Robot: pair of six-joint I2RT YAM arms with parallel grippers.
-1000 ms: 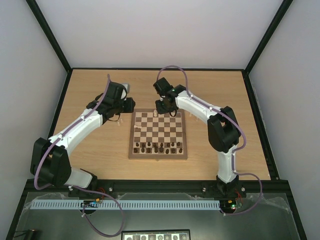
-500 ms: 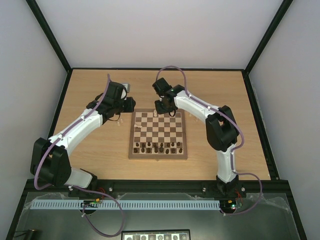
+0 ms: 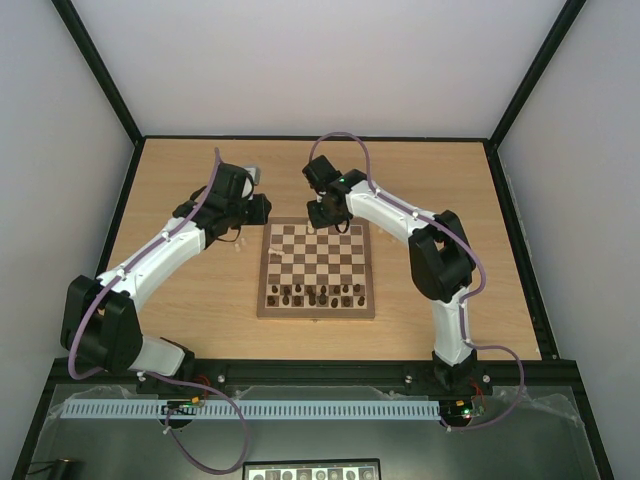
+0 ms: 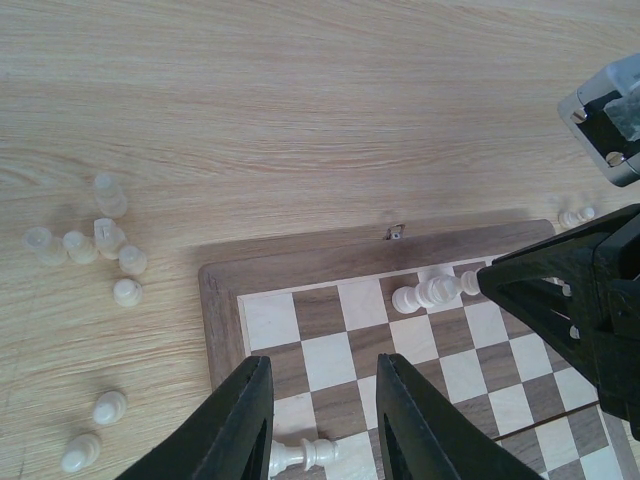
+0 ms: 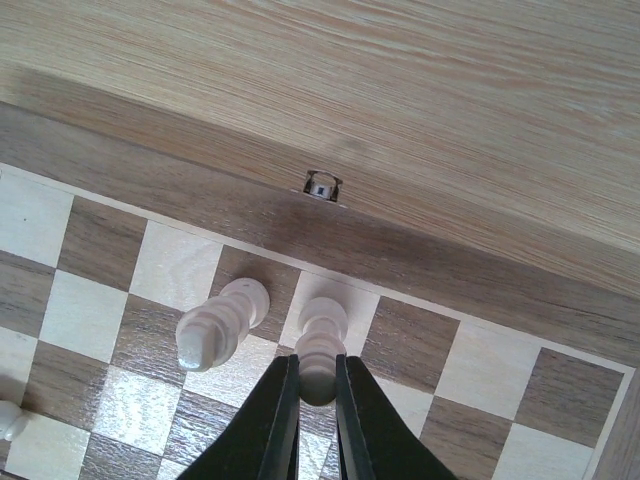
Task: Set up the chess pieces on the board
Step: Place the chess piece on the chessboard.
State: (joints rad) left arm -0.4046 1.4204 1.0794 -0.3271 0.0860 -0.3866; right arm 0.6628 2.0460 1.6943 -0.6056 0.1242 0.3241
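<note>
Top view: the board (image 3: 317, 268) lies mid-table (image 3: 450, 190), with dark chessmen (image 3: 315, 294) along its near edge. The left gripper (image 3: 242, 233) hangs by its far-left corner, the right gripper (image 3: 322, 215) over its far edge.

Left wrist: its jaws stand apart, holding nothing. Loose chess pieces (image 4: 95, 245) lie on the table off that corner.

Right wrist: the fingers pinch an upright pale piece (image 5: 320, 340) in the far row, beside its neighbour (image 5: 222, 322).

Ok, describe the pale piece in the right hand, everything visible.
The pale piece is cream, smooth like turned wood, with a rounded head and ringed collar. The right hand is shut on it, dark fingers pinching its sides. It sits over the edge row of the board near the clasp, beside another pale piece. Its base is visible.
</note>
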